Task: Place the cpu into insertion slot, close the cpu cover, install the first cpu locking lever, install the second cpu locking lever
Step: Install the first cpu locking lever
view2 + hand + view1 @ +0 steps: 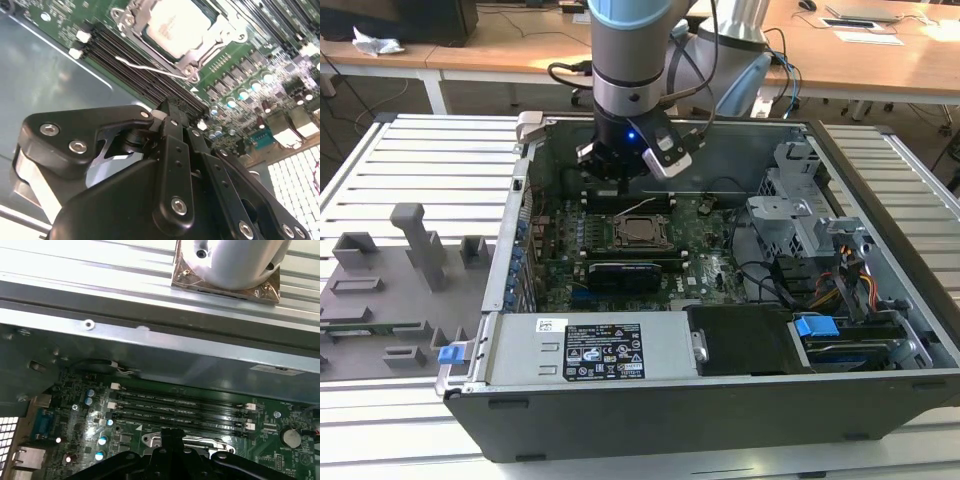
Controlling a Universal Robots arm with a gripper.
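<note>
We see the computer case (pixel 720 410) lying open on the slatted bench (pixel 410 170), with the arm reaching down into it close to the case wall on the side of the arm's base (pixel 230 265). The fingers (pixel 172 440) are drawn together with nothing between them. In both wrist views they hang over the black memory slots (pixel 180 407), which run between that wall and the insertion slot (pixel 617 232). Their tips do not touch the board. The cpu (pixel 175 22) sits in the insertion slot near the middle of the green motherboard (pixel 60 22), its pale metal top facing up. The cpu cover (pixel 212 40) lies flat over it, its silver frame bordering the chip on every side we can see. A thin wire locking lever (pixel 145 67) runs along the slot's edge on the memory-slot side, angling away from the frame rather than lying tight against it. The fingers are near this lever but apart from it. A power supply (pixel 590 350) with a white label lies along the case wall opposite the arm's base. On the bench just beside the case, at the exterior view's left, rests a grey fixture tray (pixel 380 290).
</note>
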